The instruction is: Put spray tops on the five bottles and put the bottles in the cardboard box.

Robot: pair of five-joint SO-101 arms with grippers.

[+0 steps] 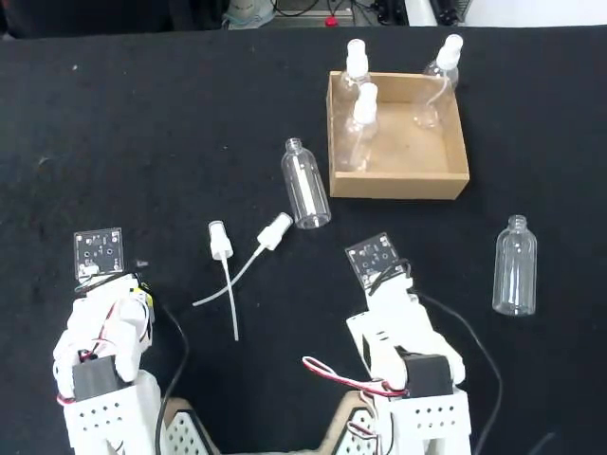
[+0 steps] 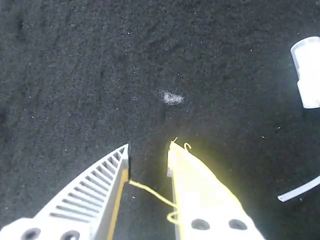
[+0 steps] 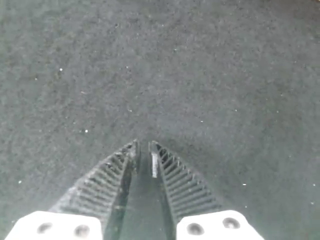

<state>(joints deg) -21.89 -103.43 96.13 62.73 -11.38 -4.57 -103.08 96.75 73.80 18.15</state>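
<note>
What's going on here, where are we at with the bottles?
Three bottles with spray tops sit in the cardboard box. Two uncapped bottles lie on the table, one beside the box, one farther right. Two spray tops lie loose near the first. The left arm and right arm sit at the near edge, jaws holding nothing.

The table (image 1: 142, 123) is covered in black felt-like cloth speckled with pale dust. A small white lint tuft (image 2: 172, 98) lies just ahead of the left tool (image 2: 148, 150). Far beyond it, past the table's edge, are dark cables (image 1: 299, 9) and a white surface (image 1: 531, 11).
</note>
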